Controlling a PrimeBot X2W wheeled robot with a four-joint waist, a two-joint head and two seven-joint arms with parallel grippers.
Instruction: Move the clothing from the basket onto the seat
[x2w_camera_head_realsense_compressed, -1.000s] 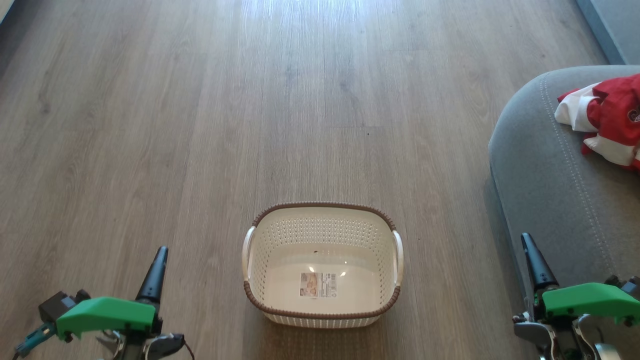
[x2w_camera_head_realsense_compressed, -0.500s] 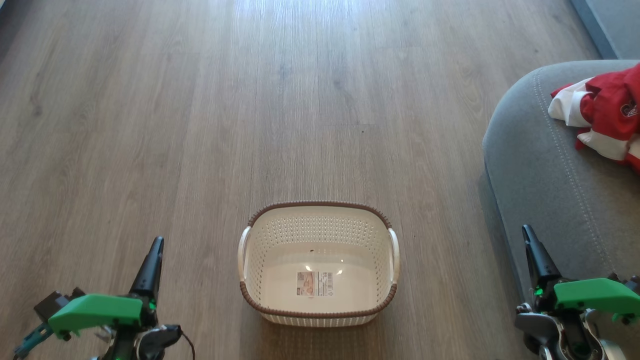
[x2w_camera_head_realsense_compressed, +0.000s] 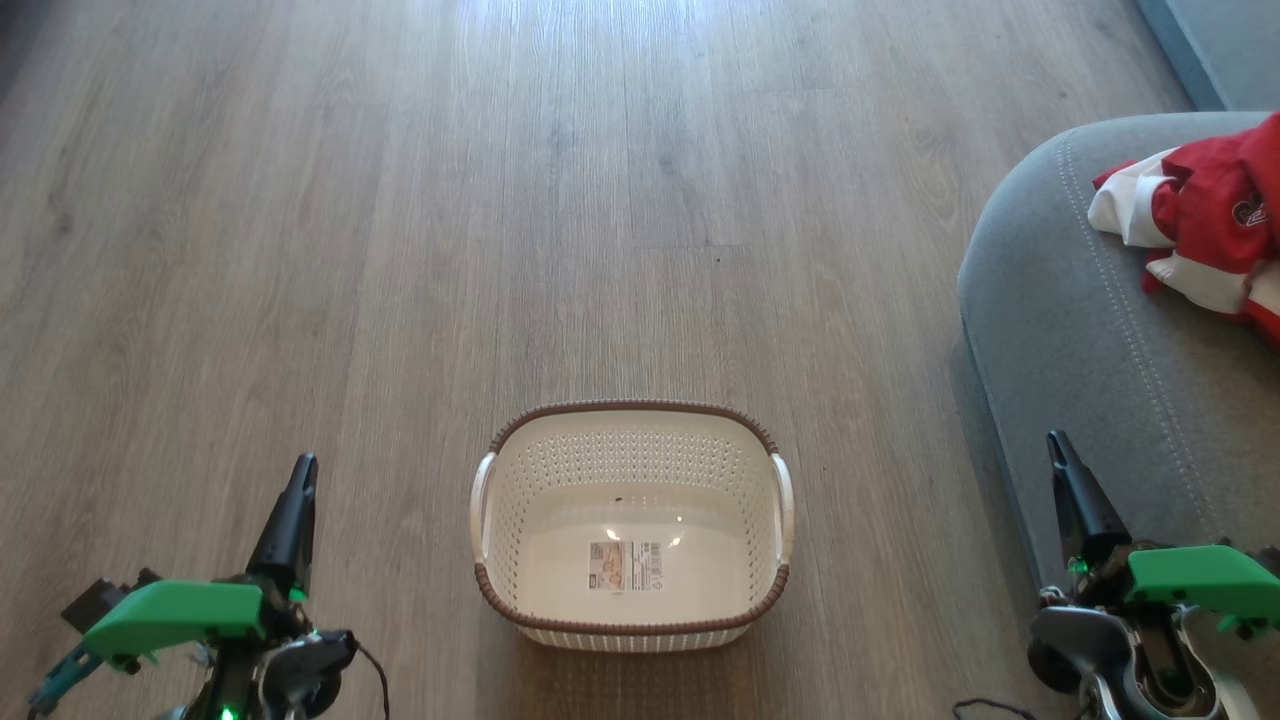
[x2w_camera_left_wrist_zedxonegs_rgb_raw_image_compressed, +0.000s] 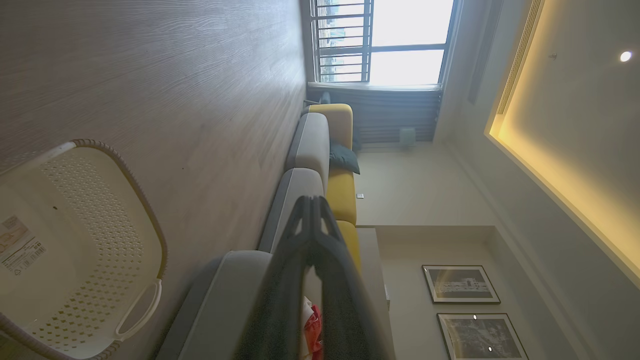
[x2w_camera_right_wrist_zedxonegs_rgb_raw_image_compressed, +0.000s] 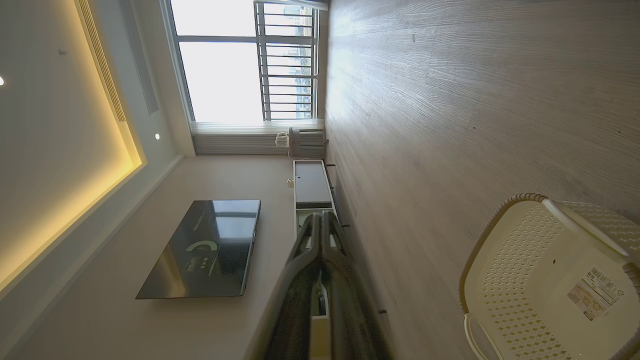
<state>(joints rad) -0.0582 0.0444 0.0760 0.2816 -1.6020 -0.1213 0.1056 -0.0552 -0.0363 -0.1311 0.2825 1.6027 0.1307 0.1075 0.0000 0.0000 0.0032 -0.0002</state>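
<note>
While empty, one basket (x2w_camera_head_realsense_compressed: 630, 406); clothing (x2w_camera_head_realsense_compressed: 1205, 205) on one seat (x2w_camera_head_realsense_compressed: 1075, 350); two closed end effectors (x2w_camera_head_realsense_compressed: 303, 464) (x2w_camera_head_realsense_compressed: 1054, 442).

- Basket (x2w_camera_head_realsense_compressed: 640, 455), between the two sets of jaws: cream plastic with perforated walls. Its bottom is smooth and glossy with light glints, and its rim is brown and woven-look.
- Label (x2w_camera_head_realsense_compressed: 624, 566) on its bottom: printed paper.
- Floor (x2w_camera_head_realsense_compressed: 400, 250) ahead of the jaws: grey-brown wood-look planks, visible grain, low sheen.
- Seat (x2w_camera_head_realsense_compressed: 1080, 330) beside the right jaws: grey woven cloth, matt, with pale stitching.
- Clothing (x2w_camera_head_realsense_compressed: 1210, 200) beyond the right jaws: red and white cloth, creased.
- Both sets of jaws: dark, matt.
- Green cover (x2w_camera_head_realsense_compressed: 170, 612) behind the left jaws: smooth plastic.
- Screen (x2w_camera_right_wrist_zedxonegs_rgb_raw_image_compressed: 205, 255) left of the right jaws in the right wrist view: glossy black, reflective.
</note>
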